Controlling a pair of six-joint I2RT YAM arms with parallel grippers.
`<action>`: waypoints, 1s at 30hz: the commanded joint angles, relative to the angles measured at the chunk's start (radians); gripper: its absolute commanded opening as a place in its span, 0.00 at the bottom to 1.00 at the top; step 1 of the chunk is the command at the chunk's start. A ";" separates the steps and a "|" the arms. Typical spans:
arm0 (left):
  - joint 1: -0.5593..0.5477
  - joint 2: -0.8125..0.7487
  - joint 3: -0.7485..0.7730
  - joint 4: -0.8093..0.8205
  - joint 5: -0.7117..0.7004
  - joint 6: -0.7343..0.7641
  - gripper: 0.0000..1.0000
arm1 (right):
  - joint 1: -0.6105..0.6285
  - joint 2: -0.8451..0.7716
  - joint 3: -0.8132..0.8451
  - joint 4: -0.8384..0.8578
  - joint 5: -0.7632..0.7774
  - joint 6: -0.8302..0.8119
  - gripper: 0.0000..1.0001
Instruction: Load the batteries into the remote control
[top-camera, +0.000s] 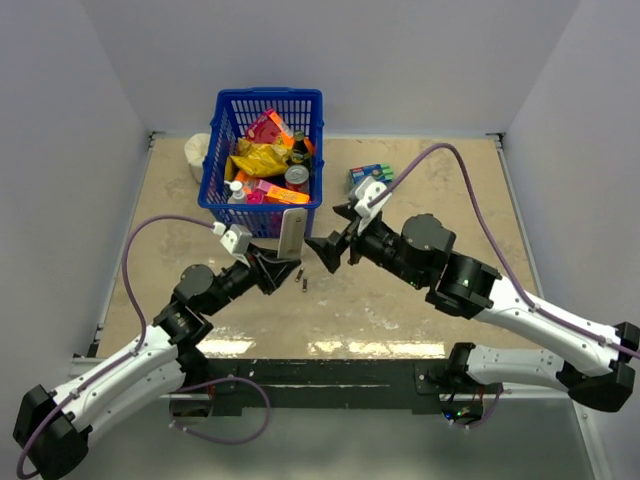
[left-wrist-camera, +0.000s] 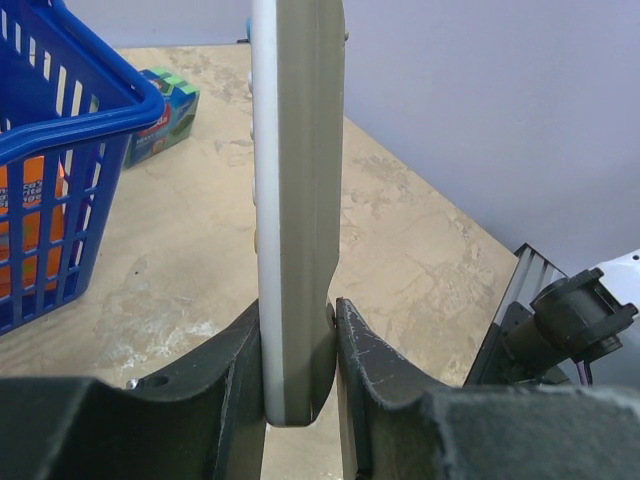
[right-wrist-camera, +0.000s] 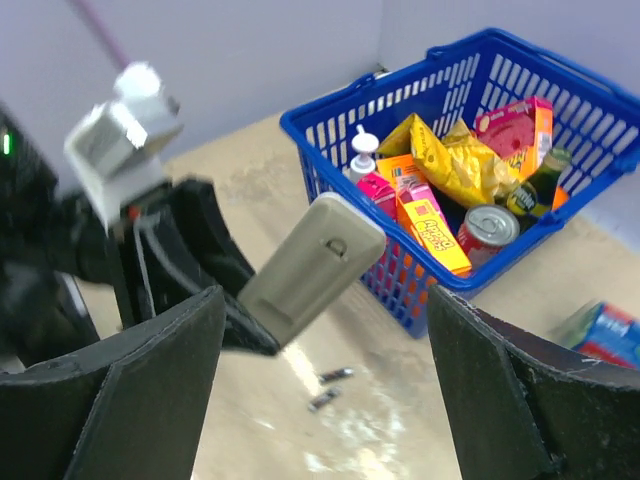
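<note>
We see a tan table (top-camera: 400, 310) walled in white on three sides. At its far side stands a blue basket (top-camera: 268, 93), packed with a yellow bag (top-camera: 258, 158), a can (top-camera: 297, 176), bright cartons and a dark bottle. A white lump (top-camera: 197, 155) sits just behind the basket's left corner.

The left arm (top-camera: 130, 370) reaches in from the near left and the right arm (top-camera: 520, 310) from the near right. Their tips face each other in front of the basket.

The remote (top-camera: 291, 232) is off the table, held upright at its lower end by the left gripper (top-camera: 283, 262). From the left wrist we see both fingers (left-wrist-camera: 240, 380) pressed flat against the remote's two faces (left-wrist-camera: 295, 200), clamped tight. Most of the bar sticks up past them. From the right wrist we see its plain grey back (right-wrist-camera: 310, 265), with a small cover latch near the top end. It stands just in front of the basket's near wall.

The right gripper (top-camera: 328, 250) is spread wide and holds nothing. It points at the remote from close by without touching it, and in its own view the remote shows between the two fingers (right-wrist-camera: 480, 390).

A blue-green box (top-camera: 368, 177) lies on the table to the right of the basket, behind the right wrist.

The batteries (top-camera: 302, 282) lie loose on the table, below and between the two grippers. In the right wrist view they are two small dark sticks (right-wrist-camera: 330, 385), close together.
</note>
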 joint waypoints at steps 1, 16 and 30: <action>0.001 -0.029 0.043 0.004 0.015 -0.007 0.00 | 0.004 -0.041 -0.069 0.031 -0.195 -0.410 0.83; 0.001 -0.020 0.175 -0.195 -0.008 0.047 0.00 | 0.004 0.074 -0.021 0.047 -0.282 -0.711 0.75; -0.001 -0.028 0.213 -0.250 -0.002 0.079 0.00 | 0.003 0.085 -0.027 0.111 -0.274 -0.739 0.72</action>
